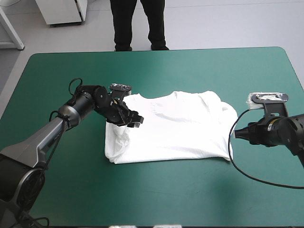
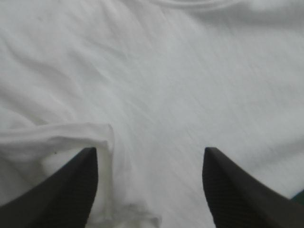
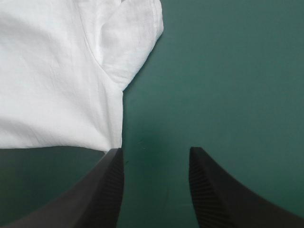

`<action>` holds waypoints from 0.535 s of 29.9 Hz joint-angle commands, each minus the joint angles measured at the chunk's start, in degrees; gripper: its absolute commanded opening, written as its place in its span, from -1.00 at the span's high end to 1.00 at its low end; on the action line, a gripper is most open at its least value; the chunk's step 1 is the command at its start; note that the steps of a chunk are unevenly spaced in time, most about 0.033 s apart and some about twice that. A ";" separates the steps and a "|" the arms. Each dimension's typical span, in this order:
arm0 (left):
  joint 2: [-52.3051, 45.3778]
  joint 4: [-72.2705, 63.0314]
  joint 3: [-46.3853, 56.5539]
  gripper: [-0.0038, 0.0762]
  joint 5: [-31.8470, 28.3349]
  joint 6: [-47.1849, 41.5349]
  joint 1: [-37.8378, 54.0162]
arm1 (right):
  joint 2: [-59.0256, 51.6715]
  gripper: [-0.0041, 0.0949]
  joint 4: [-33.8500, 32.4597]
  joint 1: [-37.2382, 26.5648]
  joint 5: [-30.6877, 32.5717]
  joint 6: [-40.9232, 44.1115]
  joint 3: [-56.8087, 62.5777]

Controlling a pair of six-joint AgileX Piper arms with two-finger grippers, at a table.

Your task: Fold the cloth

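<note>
The white T-shirt (image 1: 175,126) lies spread flat in the middle of the teal-green table, its left side folded over in a loose flap. My left gripper (image 1: 134,120) hovers open over that left part. In the left wrist view the T-shirt (image 2: 156,80) fills the picture, a folded edge lying by one of the left gripper's (image 2: 149,156) fingers, with nothing between the fingers. My right gripper (image 1: 238,133) stands open just off the T-shirt's right edge. The right wrist view shows the right gripper (image 3: 156,154) over bare cover, beside the T-shirt's (image 3: 57,80) corner and sleeve.
Bare teal-green cover (image 1: 156,190) lies on all sides of the T-shirt, widest on the left side.
</note>
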 commanded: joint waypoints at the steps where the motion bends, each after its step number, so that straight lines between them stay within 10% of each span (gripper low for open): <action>1: -5.35 -0.72 -2.07 -0.28 0.96 -2.98 -0.15 | -0.90 0.08 -1.05 -0.33 -2.83 1.71 -1.97; 16: -19.33 22.28 -0.53 -0.22 14.72 -17.76 0.07 | 20.75 0.08 0.73 -4.05 0.36 1.55 -18.32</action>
